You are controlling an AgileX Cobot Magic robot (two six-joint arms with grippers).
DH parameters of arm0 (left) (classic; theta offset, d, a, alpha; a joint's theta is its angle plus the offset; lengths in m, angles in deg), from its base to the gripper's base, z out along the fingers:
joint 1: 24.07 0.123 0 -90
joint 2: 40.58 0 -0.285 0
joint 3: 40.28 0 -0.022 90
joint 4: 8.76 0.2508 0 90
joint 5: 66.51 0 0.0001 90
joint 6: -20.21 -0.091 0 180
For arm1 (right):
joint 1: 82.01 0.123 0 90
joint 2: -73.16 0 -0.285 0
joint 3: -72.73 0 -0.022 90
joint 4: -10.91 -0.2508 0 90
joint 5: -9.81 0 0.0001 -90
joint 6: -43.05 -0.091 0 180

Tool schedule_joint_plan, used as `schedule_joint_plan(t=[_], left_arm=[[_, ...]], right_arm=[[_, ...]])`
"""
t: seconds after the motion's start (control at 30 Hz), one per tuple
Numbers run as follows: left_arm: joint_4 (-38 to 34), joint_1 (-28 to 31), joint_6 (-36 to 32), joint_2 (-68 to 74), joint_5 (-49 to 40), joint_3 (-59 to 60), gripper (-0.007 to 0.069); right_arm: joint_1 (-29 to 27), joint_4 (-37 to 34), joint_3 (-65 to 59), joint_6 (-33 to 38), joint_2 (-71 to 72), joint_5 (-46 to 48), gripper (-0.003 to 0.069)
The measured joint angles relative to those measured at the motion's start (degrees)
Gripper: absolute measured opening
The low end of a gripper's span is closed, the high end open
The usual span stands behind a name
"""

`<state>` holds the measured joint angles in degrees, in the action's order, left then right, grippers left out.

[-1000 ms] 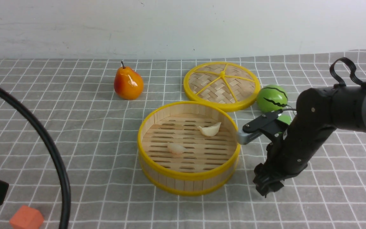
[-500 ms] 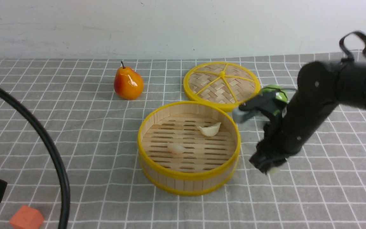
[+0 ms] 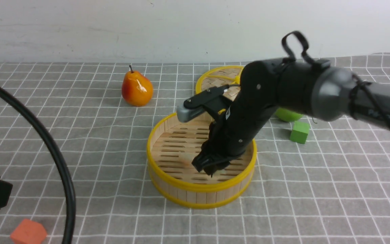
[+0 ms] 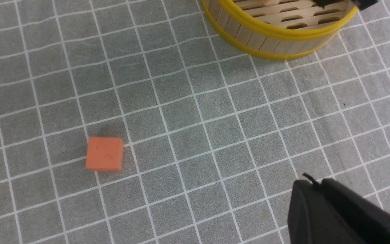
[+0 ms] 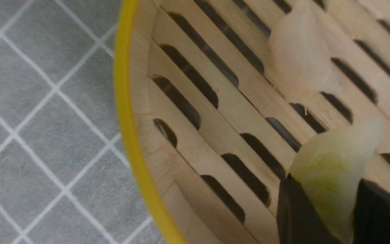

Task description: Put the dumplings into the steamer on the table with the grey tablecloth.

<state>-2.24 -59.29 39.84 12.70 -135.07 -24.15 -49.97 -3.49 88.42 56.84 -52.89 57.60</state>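
Note:
The steamer stands mid-table on the grey tablecloth. My right gripper reaches down inside it, low over the slatted floor. In the right wrist view the right gripper is shut on a yellowish-green dumpling. A second pale dumpling lies on the floor beyond it, near the middle of the steamer. In the front view the arm hides one of the dumplings in the steamer. My left gripper is shut and empty, above bare cloth, short of the steamer.
A pear stands back left. The woven lid and a green melon ball are partly hidden behind my right arm. A green cube lies right of the steamer. An orange block lies front left, beside a black cable.
My right arm has risen from the cloth right of the steamer and swung left over its rim, carrying the dumpling down inside. The green cube now shows. The left arm barely moved.

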Motion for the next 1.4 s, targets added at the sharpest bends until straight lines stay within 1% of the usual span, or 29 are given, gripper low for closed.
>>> schedule_joint_plan(t=[0.07, 0.17, 0.3, 0.37, 0.4, 0.47, 0.57, 0.63, 0.77, 0.83, 0.9, 0.93, 0.97, 1.0, 1.03, 1.07, 1.13, 1.3, 1.4], left_arm=[[0.0, 0.0, 0.0, 0.0, 0.0, 0.0, 0.0025], [0.0, 0.0, 0.0, 0.0, 0.0, 0.0, 0.0027], [-0.27, 0.0, 0.0, -0.84, 0.44, 0.53, 0.0028], [-0.4, 0.0, 0.0, -1.59, 1.06, 1.28, 0.0028], [-0.72, 0.0, 0.0, -3.37, 2.3, 3.1, 0.003], [-1.03, 0.0, 0.06, -5.95, 3.36, 5.33, 0.0031], [-1.35, 0.0, 1.75, -11.53, 5.42, 9.44, 0.0032], [-1.26, 0.0, 4.55, -17.15, 7.62, 13.87, 0.0034], [0.31, 0.0, 9.55, -28.65, 12.38, 22.86, 0.0037], [1.07, 0.0, 10.73, -31.23, 13.7, 25.26, 0.0038], [2.31, 0.0, 12.08, -37.5, 17.98, 29.82, 0.0038], [2.37, 0.0, 12.05, -37.88, 18.34, 30.13, 0.0038], [3.11, 0.0, 12.35, -40.49, 21.21, 32.41, 0.0038], [3.17, 0.0, 12.35, -41.03, 21.98, 32.92, 0.0038], [3.95, 0.0, 12.42, -42.63, 25.1, 34.74, 0.0038], [4.35, 0.0, 12.42, -43.18, 26.78, 35.6, 0.0038], [4.81, 0.0, 12.42, -43.5, 29.16, 36.71, 0.0038], [5.02, 0.0, 12.42, -43.5, 30.3, 38.27, 0.0041], [5.02, 0.0, 12.42, -43.5, 30.36, 39.02, 0.0046]], right_arm=[[0.0, 0.72, 0.15, -1.04, -1.18, -0.55, 0.0185], [0.02, 2.51, 0.42, -2.58, -1.18, -0.77, 0.0232], [0.02, 6.06, 2.35, -5.75, -1.1, 2.09, 0.037], [0.02, 6.4, 2.98, -6.52, -0.77, 3.69, 0.0406], [0.02, 6.56, 3.36, -6.94, 0.8, 5.58, 0.044], [0.02, 6.5, 3.2, -6.99, 3.23, 6.94, 0.0456], [0.02, 5.4, 1.52, -6.99, 8.68, 6.58, 0.0454], [0.02, 3.24, -2.26, -6.87, 15.04, 3.27, 0.0427], [0.02, -0.53, -14.22, -5.9, 29.13, -5.69, 0.0321], [0.02, -1.28, -18.1, -5.05, 33.48, -8.53, 0.0287], [0.02, -3.4, -26.51, -2.35, 43.29, -14.75, 0.0183], [0.02, -3.52, -27.15, -2.15, 44.05, -14.75, 0.0176], [0.02, -4.46, -32.76, -0.6, 50.95, -18.56, 0.0116], [0.02, -4.67, -33.38, -0.28, 51.71, -18.96, 0.0101], [0.02, -5.26, -38.09, 0.75, 57.77, -22.05, 0.0046], [0.02, -5.68, -40.9, 1.04, 61.44, -23.72, 0.0013], [0.02, -6.24, -45.89, 1.11, 68.42, -26.33, -0.0017], [0.02, -6.37, -53.57, 1.17, 81.42, -27.96, -0.002], [0.02, -6.19, -55.55, 1.22, 85.4, -28.53, -0.002]])
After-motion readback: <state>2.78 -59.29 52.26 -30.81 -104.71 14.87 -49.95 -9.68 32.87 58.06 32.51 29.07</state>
